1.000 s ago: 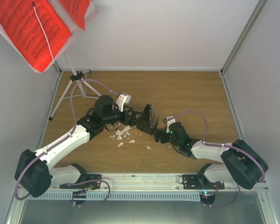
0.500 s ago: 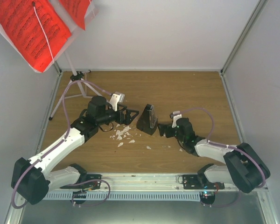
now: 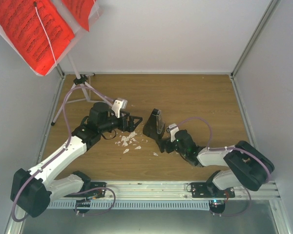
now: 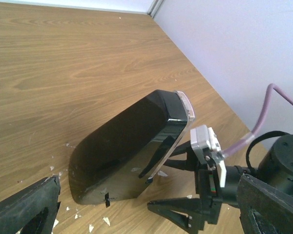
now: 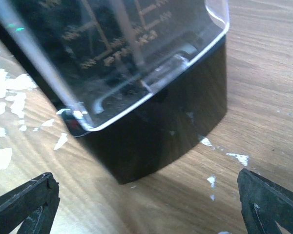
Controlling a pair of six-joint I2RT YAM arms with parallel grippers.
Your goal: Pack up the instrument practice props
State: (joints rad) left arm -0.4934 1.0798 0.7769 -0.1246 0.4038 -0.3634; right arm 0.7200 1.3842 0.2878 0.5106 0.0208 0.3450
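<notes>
**Repositioned around metronome (image 3: 155,126)**

Since a second ago: left gripper (image 3: 138,122) drawn back to just left of it, right gripper (image 3: 163,142) brought up at its near-right base. Standing upright on table (image 3: 200,97), between both. Risk: tipped, or squeezed out along glossy tapered sides on closing. Both sets of jaws fully spread, grasping nothing

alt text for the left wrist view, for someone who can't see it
A small black pyramid-shaped metronome stands on a wooden table, filling the middle of the view. The right gripper sits open beside its base at lower right, and white crumbs dot the wood nearby.
</notes>
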